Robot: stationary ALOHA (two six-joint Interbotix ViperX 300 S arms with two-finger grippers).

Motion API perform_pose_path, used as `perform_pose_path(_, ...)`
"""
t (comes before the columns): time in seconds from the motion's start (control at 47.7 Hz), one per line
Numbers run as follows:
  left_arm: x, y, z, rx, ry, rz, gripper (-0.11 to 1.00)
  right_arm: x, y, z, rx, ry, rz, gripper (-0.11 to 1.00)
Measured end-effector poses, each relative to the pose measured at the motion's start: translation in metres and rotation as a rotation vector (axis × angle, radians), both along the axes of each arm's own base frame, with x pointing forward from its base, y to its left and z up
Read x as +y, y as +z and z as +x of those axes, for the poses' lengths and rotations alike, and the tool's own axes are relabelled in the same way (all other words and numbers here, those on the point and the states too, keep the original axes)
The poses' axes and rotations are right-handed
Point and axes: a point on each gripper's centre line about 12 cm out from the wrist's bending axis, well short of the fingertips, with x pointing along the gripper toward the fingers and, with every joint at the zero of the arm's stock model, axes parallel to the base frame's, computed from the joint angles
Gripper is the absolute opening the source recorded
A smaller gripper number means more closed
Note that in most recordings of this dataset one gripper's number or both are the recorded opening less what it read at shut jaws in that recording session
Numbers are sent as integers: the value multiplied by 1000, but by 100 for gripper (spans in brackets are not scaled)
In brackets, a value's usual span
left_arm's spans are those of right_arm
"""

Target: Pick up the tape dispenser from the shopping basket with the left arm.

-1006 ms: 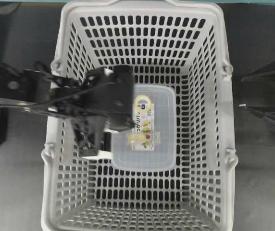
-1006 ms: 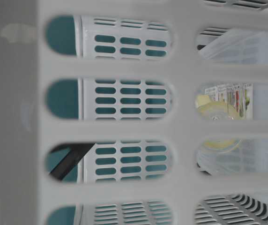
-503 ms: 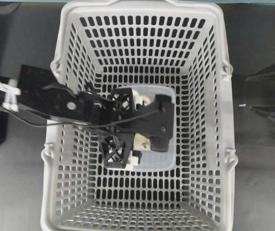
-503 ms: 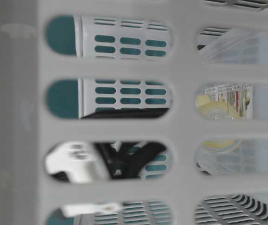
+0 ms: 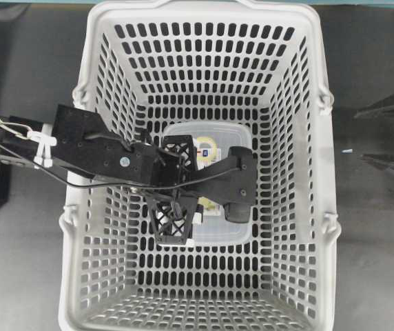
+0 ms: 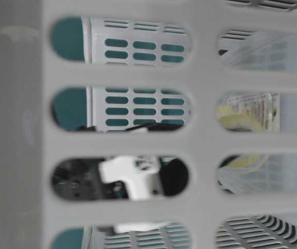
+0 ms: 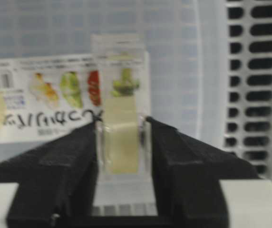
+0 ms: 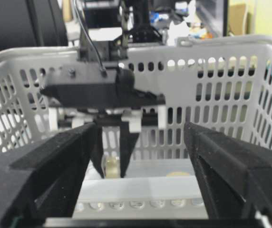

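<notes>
The tape dispenser (image 7: 121, 137), small and clear with a pale yellowish roll, stands on the lid of the clear labelled food container (image 7: 174, 61) on the floor of the light-grey shopping basket (image 5: 324, 172). My left gripper (image 7: 121, 122) reaches down into the basket, and its two black fingers press against both sides of the dispenser. From overhead the left gripper (image 5: 198, 196) hides nearly all of the dispenser. The right wrist view shows the tape dispenser (image 8: 111, 167) pinched between the left fingers. My right gripper (image 8: 140, 137) is open outside the basket with nothing in it.
The food container (image 5: 231, 134) fills the middle of the basket floor. Slotted basket walls (image 8: 212, 52) rise all round the left arm. In the table-level view the basket wall (image 6: 127, 142) blocks most of the scene. The right arm (image 5: 390, 138) stays at the right edge.
The left gripper moved over the container from the left, came down with its jaws wide, and closed them on the tape dispenser. The right arm has shifted slightly to the right.
</notes>
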Motion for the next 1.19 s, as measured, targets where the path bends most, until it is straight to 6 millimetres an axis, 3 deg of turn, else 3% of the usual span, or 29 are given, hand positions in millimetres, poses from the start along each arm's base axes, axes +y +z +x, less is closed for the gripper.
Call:
perform_pose_path(0.168, -1, 44, 3, -8, 0, 2, 28, 0, 0, 0, 0, 0, 0, 71)
perform_pose_path(0.377, -2, 123, 5, -24, 8, 1, 28, 0, 0, 0, -2, 0, 2, 71)
perform_pose_path(0.461, -1, 140, 2, -17, 8, 3, 28, 0, -1, -1, -2, 2, 0, 71)
perform_pose_path(0.524, -1, 146, 1, -13, 10, 2, 28, 0, -1, -1, -2, 2, 0, 71)
perform_pose_path(1.195, 0, 135, 4, 5, 13, 6, 28, 0, -3, -1, 5, 0, 0, 71)
